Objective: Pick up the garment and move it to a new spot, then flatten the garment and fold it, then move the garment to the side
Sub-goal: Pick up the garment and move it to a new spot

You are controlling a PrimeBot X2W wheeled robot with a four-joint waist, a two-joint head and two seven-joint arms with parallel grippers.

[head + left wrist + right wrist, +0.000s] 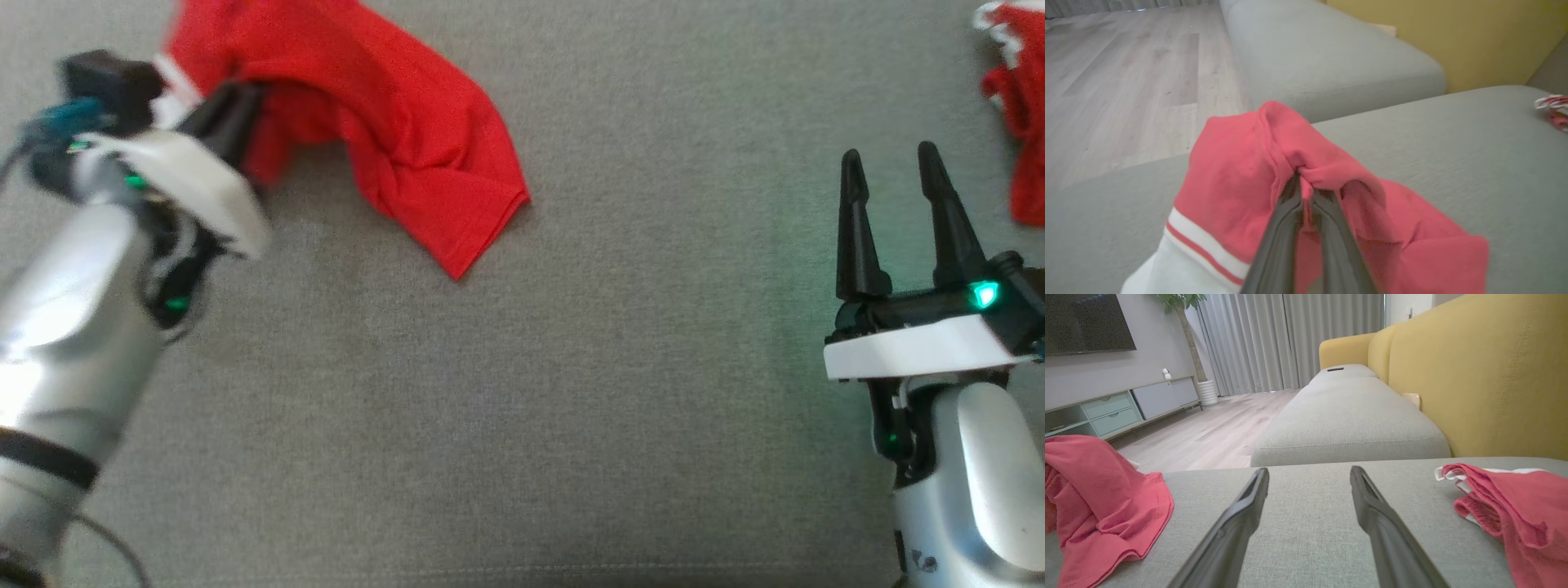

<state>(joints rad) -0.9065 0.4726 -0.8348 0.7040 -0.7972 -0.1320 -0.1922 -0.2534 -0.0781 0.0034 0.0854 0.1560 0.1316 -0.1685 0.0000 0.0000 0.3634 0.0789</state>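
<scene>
Now two garments: first garment [392, 106] in left jaws, second garment [1024, 106] loose.

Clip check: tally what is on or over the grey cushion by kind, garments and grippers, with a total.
Red garments: 2 (held garment, pinched by the left gripper; second garment, lying at the far right)
Grippers: 2 (left gripper shut on cloth; right gripper open and holding nothing)
Total: 4

Right gripper [889, 152]: two long black tapered fingers [857, 237]; white plate [914, 349]; green light [985, 294]; forearms [984, 482] silver; dark band [41, 459], perhaps a strap, on the left.
</scene>
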